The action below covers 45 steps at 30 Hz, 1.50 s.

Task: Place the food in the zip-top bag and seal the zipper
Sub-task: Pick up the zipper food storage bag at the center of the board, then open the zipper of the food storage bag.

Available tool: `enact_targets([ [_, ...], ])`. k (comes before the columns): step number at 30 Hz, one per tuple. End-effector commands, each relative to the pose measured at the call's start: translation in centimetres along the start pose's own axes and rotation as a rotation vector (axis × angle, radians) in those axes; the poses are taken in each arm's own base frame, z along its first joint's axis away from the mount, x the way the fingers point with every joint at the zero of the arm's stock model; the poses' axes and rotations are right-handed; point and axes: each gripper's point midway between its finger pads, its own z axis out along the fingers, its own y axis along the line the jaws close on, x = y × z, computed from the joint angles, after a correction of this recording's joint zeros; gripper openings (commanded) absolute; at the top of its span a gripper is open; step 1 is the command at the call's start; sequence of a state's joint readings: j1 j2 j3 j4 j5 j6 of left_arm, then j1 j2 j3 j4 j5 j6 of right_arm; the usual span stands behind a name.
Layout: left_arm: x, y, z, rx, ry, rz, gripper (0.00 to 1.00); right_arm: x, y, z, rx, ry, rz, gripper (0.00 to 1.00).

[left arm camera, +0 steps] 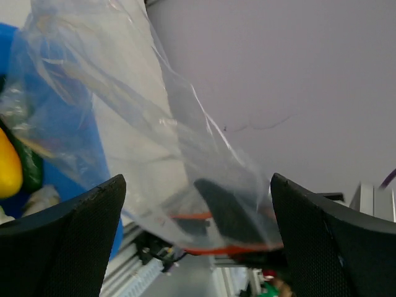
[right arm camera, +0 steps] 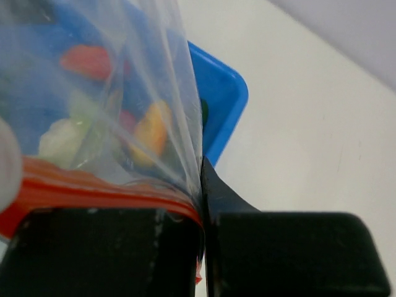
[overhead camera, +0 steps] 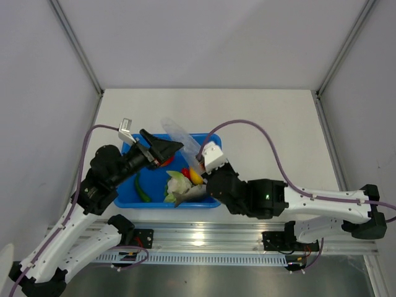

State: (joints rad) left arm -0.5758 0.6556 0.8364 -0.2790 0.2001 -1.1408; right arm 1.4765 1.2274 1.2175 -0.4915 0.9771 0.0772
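Observation:
The clear zip-top bag [overhead camera: 176, 132] hangs over the back of the blue tray [overhead camera: 127, 197]. My right gripper [right arm camera: 202, 213] is shut on the bag's mouth edge, pinching the red-orange zipper [right arm camera: 93, 189]. My left gripper [left arm camera: 198, 180] is open, its black fingers [left arm camera: 74, 238] wide on either side of the bag [left arm camera: 142, 130] and not touching it; the zipper [left arm camera: 232, 250] runs between them. Food lies in the tray: a white cauliflower [overhead camera: 178, 184], a yellow mango [overhead camera: 195, 177], a grey fish [overhead camera: 189, 195] and a green chili pepper. Through the bag the right wrist view shows a tomato [right arm camera: 86, 62] and the mango [right arm camera: 152, 130].
The tray sits at the table's near edge, between the two arms. Beyond it lies white tabletop [overhead camera: 266, 117], with grey walls on three sides. A metal rail [overhead camera: 204, 238] runs along the front. Purple cables [overhead camera: 260, 133] arc over the table.

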Motion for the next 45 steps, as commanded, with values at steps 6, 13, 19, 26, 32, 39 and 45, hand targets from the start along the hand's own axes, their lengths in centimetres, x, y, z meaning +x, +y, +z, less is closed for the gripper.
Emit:
enact_targets([
  [6,1.5,-1.4,-0.3,0.095,-0.033,0.452,0.95,-1.1,-5.3,-1.5,0.152,0.083,0.256,0.00],
  [13,4.8,-4.4,0.8,0.271,0.047,0.544,0.86,-0.3,-10.5,-2.5,0.304,0.122,0.261,0.00],
  [19,8.1,-4.7,2.9,0.288,0.137,0.609,0.85,2.6,-11.5,-2.1,0.327,0.248,0.288,0.00],
  [26,11.2,-5.1,6.1,0.273,0.172,0.645,0.84,6.2,-11.7,-1.4,0.366,0.423,0.299,0.00],
  [32,12.2,-4.1,8.3,0.206,0.175,0.616,0.87,7.1,-9.7,-0.7,0.253,0.461,0.414,0.00],
  [39,12.6,-1.6,9.8,0.071,0.182,0.581,0.82,6.1,-7.7,0.0,0.100,0.435,0.565,0.00],
  [45,12.7,-0.7,10.6,0.003,0.204,0.587,0.73,6.6,-7.2,0.1,0.073,0.458,0.580,0.00],
])
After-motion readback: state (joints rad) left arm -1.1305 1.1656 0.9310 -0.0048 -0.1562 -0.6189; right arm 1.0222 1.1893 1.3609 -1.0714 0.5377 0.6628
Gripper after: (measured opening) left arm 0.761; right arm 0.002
